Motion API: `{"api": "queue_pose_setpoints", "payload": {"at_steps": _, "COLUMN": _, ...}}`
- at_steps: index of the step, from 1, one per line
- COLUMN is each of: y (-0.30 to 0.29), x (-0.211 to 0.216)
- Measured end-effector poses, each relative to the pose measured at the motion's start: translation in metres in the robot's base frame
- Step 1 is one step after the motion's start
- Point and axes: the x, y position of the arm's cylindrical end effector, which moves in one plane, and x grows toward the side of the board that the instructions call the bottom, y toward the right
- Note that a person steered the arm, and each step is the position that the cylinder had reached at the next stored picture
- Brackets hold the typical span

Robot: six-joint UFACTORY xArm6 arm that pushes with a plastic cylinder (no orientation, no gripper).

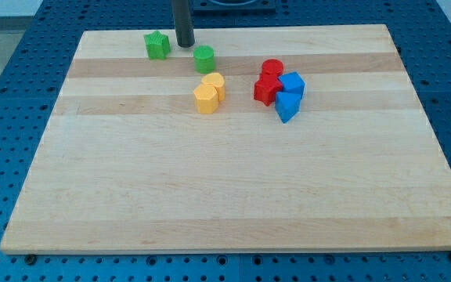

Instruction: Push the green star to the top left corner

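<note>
The green star [157, 45] lies near the board's top edge, left of centre. My tip [185, 45] stands on the board just to the star's right, with a small gap between them. A green cylinder [204, 59] sits just below and right of my tip. The wooden board's top left corner [86, 37] is further to the view's left of the star.
Two yellow blocks [209, 92] sit together below the green cylinder. A cluster of a red cylinder [272, 69], a red star-like block [266, 88] and two blue blocks [290, 95] lies right of centre. A blue pegboard [22, 94] surrounds the board.
</note>
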Motion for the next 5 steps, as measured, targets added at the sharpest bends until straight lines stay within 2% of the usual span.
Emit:
{"api": "queue_pose_setpoints", "payload": {"at_steps": 1, "y": -0.007, "x": 0.004}}
{"api": "queue_pose_setpoints", "payload": {"at_steps": 3, "y": -0.07, "x": 0.006}}
{"api": "queue_pose_setpoints", "payload": {"at_steps": 5, "y": -0.088, "x": 0.015}}
